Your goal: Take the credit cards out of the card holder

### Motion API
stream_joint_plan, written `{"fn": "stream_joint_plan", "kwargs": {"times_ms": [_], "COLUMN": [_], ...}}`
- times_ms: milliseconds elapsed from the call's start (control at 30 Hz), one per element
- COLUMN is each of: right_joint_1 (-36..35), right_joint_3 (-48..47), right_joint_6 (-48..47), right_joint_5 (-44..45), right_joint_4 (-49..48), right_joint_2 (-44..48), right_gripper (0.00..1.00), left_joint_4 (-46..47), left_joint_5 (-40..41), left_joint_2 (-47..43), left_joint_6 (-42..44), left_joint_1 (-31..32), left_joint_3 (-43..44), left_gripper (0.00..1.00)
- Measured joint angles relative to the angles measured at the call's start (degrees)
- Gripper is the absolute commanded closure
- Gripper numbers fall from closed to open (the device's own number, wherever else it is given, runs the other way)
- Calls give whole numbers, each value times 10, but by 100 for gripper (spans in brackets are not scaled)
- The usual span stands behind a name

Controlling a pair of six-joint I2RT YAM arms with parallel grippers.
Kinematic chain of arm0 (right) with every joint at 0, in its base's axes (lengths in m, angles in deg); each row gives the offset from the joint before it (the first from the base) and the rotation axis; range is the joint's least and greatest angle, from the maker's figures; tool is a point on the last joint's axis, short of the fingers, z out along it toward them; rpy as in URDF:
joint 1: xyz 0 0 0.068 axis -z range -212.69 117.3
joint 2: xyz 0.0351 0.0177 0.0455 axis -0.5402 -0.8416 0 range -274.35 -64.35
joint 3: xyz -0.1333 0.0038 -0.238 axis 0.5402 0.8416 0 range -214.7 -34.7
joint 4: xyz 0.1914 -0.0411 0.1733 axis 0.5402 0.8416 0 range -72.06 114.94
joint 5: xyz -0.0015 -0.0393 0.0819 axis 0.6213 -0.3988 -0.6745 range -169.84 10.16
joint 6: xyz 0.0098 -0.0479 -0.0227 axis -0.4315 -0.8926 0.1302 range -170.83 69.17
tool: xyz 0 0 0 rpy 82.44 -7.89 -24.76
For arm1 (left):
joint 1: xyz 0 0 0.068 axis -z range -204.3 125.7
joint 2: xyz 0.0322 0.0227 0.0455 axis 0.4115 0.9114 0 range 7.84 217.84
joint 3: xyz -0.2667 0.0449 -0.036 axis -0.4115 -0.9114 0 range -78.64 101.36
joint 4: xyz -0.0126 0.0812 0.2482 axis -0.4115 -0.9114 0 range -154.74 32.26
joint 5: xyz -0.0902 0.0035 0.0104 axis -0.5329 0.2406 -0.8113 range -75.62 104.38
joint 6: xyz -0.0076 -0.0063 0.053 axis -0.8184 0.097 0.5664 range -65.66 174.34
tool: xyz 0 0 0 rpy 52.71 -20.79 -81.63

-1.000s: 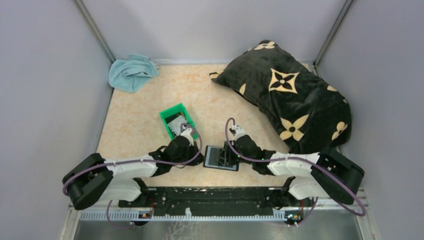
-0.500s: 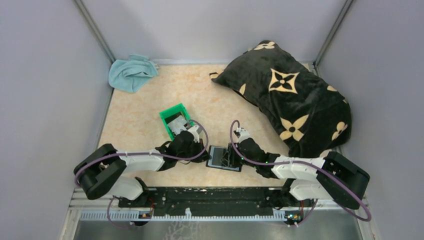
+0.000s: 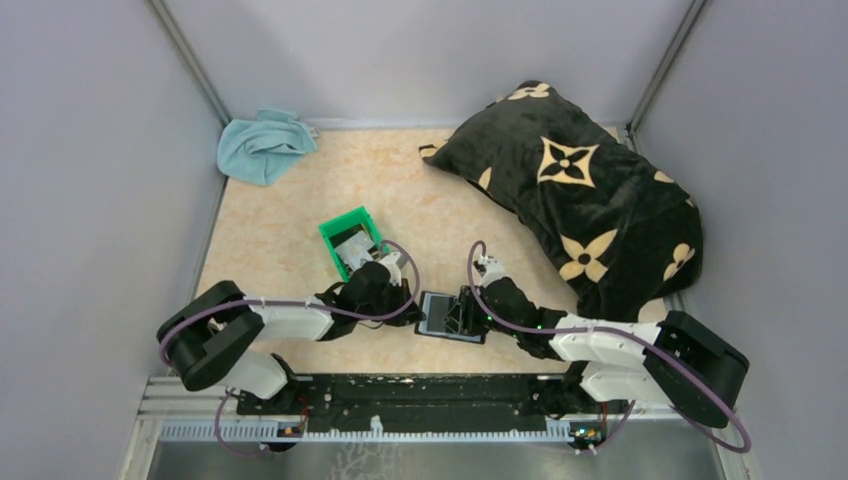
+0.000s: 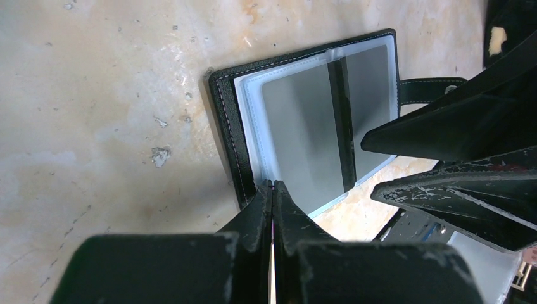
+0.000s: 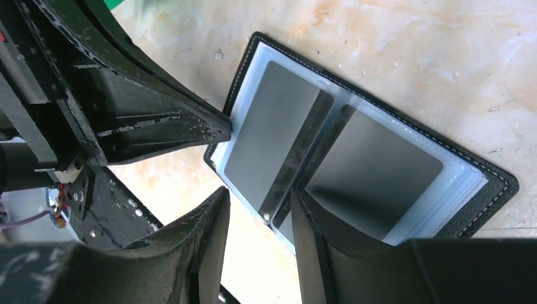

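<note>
**Card holder [image 3: 447,314] lying open on the table [image 3: 290,230], fingers at both sides**

Its clear sleeves show glossy grey panels with dark stripes, and no writing or brand on them can be read. The left gripper [image 4: 272,185] has its fingers pressed together, and their tips touch the holder's left edge. The right gripper [image 5: 259,212] hangs over the holder with its fingers spread astride the sleeves' edge at the centre fold. Whether they touch it cannot be told. A green bin [image 3: 340,221] sits just beyond the holder's left side.
</note>
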Motion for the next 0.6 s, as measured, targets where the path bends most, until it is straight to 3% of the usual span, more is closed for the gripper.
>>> {"fn": "stream_joint_plan", "kwargs": {"times_ms": [467, 600], "right_joint_1": [13, 22], "right_joint_3": [23, 38], "right_joint_6": [11, 14], "right_joint_5": [-20, -37], "right_joint_4": [-45, -83], "right_joint_2": [-15, -24], "right_gripper": [59, 64], "left_joint_4": [45, 49], "left_joint_5": [-27, -27], "left_joint_2": [32, 34], "left_joint_6": [-12, -13], "left_joint_1": [-3, -3], "left_joint_3": [1, 1], "left_gripper": [100, 100]}}
